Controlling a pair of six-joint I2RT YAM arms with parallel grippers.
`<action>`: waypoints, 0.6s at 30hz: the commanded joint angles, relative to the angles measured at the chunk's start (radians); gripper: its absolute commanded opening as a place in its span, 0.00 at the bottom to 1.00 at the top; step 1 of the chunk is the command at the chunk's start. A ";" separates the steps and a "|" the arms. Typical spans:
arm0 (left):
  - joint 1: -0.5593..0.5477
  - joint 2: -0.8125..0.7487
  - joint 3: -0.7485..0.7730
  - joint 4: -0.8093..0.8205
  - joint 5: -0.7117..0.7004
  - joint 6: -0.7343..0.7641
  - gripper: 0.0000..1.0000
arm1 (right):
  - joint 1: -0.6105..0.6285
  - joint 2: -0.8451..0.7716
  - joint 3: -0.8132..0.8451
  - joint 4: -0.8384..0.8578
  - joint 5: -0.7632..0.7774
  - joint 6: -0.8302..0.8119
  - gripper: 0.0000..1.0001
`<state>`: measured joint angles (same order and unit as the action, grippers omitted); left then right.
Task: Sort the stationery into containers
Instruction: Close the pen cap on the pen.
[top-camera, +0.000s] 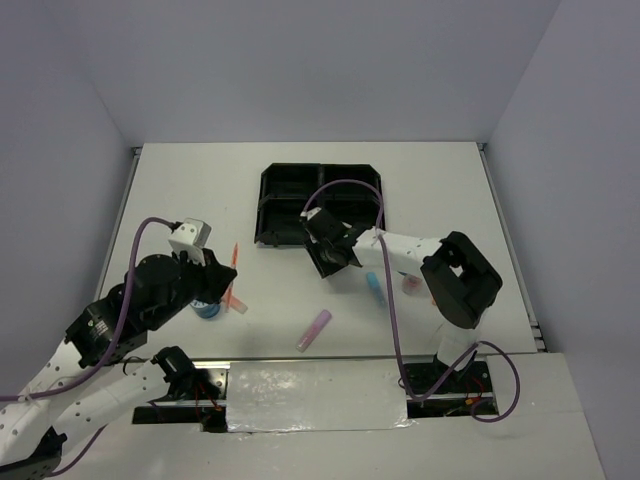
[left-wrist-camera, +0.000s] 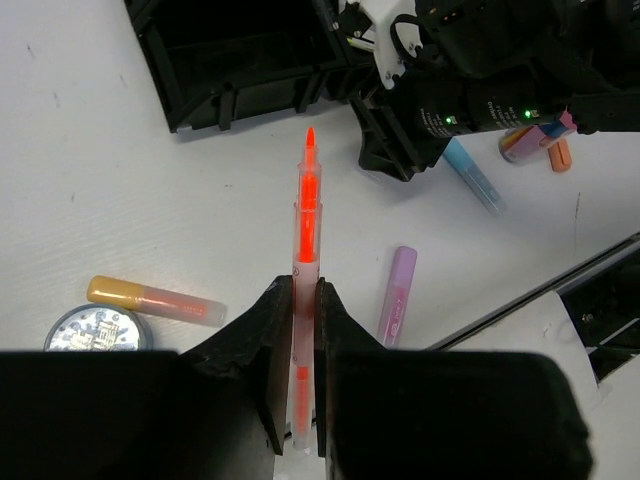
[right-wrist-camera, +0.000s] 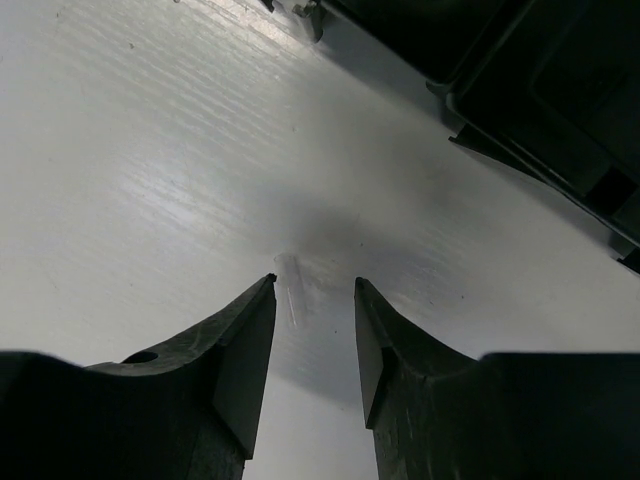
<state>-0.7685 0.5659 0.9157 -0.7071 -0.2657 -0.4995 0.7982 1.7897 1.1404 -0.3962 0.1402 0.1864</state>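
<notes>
**Left fingers clamping a pen; right fingers parted, holding nothing**

Left gripper (left-wrist-camera: 298, 292) is pinching a thin pen (left-wrist-camera: 308, 205) with orange-red ink, its tip pointing up-frame.

Right gripper (right-wrist-camera: 315, 292) is hovering over the table (right-wrist-camera: 150, 150) with its fingers partly apart, just below the black tray (top-camera: 290, 180).

Count, lying loose:
- three markers: orange marker (left-wrist-camera: 155, 298), purple marker (left-wrist-camera: 397, 295), light blue marker (left-wrist-camera: 472, 175)
- one tape roll (left-wrist-camera: 95, 330)

Tray compartments: four.

Plain white surface (top-camera: 200, 190) here. The black tray (top-camera: 285, 198) sits on it at upper centre of the top view. Just below and right of that lie a light blue marker (top-camera: 375, 288) and a pink-capped bottle (top-camera: 410, 284), near each other. A purple marker (top-camera: 314, 329) lies lower centre. Over on the left, an orange marker (left-wrist-camera: 155, 298) lies just beside a tape roll (left-wrist-camera: 95, 330).
</notes>
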 joint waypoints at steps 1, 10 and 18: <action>0.000 0.006 -0.012 0.061 0.045 0.032 0.00 | 0.018 0.000 -0.004 0.011 -0.001 -0.010 0.44; 0.000 0.031 -0.012 0.060 0.059 0.032 0.00 | 0.047 0.031 -0.037 0.043 -0.025 0.008 0.40; 0.000 0.020 -0.015 0.063 0.063 0.030 0.00 | 0.047 0.053 -0.068 0.057 -0.027 0.031 0.24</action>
<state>-0.7685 0.5919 0.9092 -0.6872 -0.2188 -0.4957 0.8417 1.8198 1.1027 -0.3595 0.1204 0.1970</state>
